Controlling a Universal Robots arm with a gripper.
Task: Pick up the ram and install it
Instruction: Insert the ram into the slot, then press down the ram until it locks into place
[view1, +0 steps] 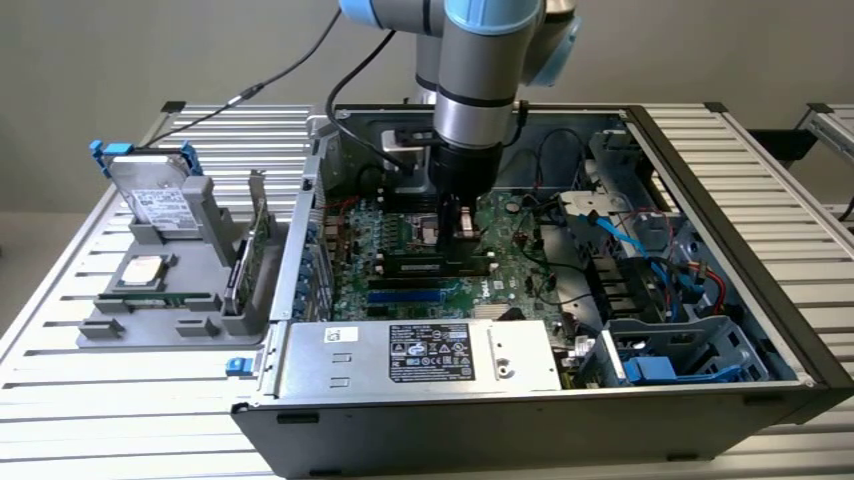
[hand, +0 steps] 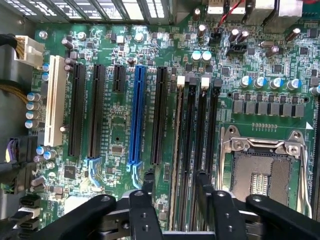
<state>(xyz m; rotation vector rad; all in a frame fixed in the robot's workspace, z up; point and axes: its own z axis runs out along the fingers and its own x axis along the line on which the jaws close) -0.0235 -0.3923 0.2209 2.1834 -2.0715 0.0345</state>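
My gripper (view1: 461, 228) hangs straight down inside the open computer case, just above the motherboard (view1: 400, 240). In the wrist view its two black fingers (hand: 148, 184) stand apart on either side of the memory slots (hand: 192, 150). The ram (hand: 177, 150) shows edge-on as a thin tan line standing in the outermost slot, between the fingers and apart from both. In the exterior view the ram (view1: 430, 266) is a low dark bar on the board in front of the gripper. The gripper (hand: 175, 181) is open and holds nothing.
The empty processor socket (hand: 260, 170) lies beside the slots. A grey fixture (view1: 160, 300) at the exterior view's left holds a metal drive with blue clips (view1: 154, 195), a square silver chip (view1: 143, 270) and a narrow green strip (view1: 154, 298). Power supply (view1: 420, 355) and cables (view1: 627, 235) crowd the case.
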